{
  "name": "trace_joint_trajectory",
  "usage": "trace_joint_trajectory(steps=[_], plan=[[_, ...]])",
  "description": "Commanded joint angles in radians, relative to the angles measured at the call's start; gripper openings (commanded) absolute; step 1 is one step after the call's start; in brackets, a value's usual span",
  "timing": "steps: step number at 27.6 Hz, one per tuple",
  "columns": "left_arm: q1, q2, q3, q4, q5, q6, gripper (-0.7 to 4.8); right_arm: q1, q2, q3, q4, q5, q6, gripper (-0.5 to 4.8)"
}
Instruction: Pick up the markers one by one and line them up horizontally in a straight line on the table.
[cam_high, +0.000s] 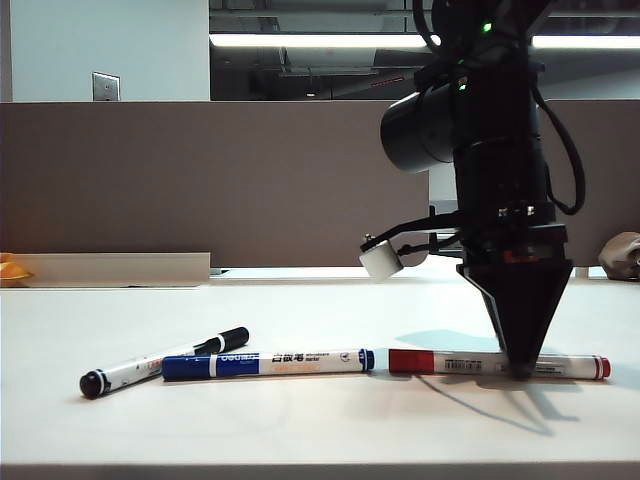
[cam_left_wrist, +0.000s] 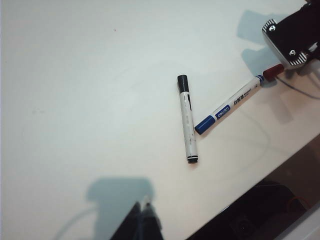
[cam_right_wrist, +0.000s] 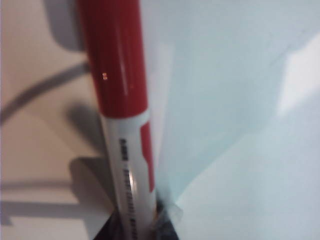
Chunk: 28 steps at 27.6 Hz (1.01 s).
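Three markers lie on the table (cam_high: 320, 430). The black marker (cam_high: 160, 365) (cam_left_wrist: 187, 120) lies at an angle on the left, its tip close to the blue marker (cam_high: 270, 363) (cam_left_wrist: 227, 106), which lies level in the middle. The red marker (cam_high: 450, 362) (cam_right_wrist: 117, 75) continues the blue one's line to the right, nearly end to end. My right gripper (cam_high: 520, 370) (cam_right_wrist: 137, 227) points straight down and is shut on the red marker's white barrel, which rests on the table. My left gripper (cam_left_wrist: 142, 217) is shut and empty, hovering well away from the black marker; the exterior view does not show it.
Brown-grey partition panels stand behind the table. A yellow object (cam_high: 10, 270) sits at the far left edge and a beige lump (cam_high: 625, 255) at the far right. The table's front edge (cam_left_wrist: 280, 160) runs near the markers, with dark space beyond it.
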Motion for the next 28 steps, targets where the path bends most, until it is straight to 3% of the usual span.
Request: trace_joint_trajectory(steps=[1,28], plan=[[-0.002,-0.010,0.005,0.000,0.007,-0.004,-0.05,0.003,0.005,0.000,0.013,-0.003,-0.009,0.53],[-0.002,-0.009,0.005,0.013,0.006,-0.003,-0.05,0.014,0.004,0.037,0.017,-0.006,-0.035,0.53]])
